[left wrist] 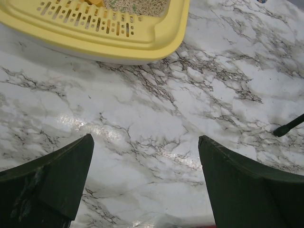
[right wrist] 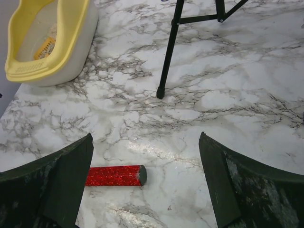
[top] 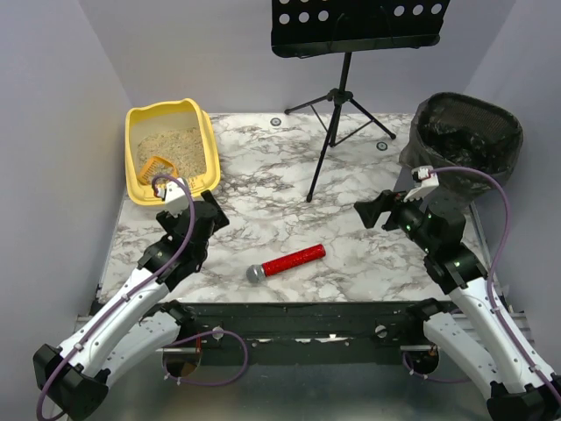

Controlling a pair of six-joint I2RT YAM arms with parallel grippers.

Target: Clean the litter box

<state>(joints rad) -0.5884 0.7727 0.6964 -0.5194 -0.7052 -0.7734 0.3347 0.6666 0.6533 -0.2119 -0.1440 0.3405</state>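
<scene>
The yellow litter box (top: 140,123) with beige litter stands at the far left of the marble table. It also shows in the left wrist view (left wrist: 156,38) and the right wrist view (right wrist: 71,42). A small orange slotted scoop (top: 156,164) lies inside it, also seen in the right wrist view (right wrist: 45,47). My left gripper (top: 203,210) hovers just in front of the box's near end, open and empty. My right gripper (top: 375,211) is open and empty over the right side of the table, far from the box.
A black mesh bin (top: 463,132) with a dark liner stands at the far right. A black music stand (top: 337,96) has its tripod legs on the table's far middle. A red glitter microphone (top: 287,261) lies near the front centre, also in the right wrist view (right wrist: 115,175).
</scene>
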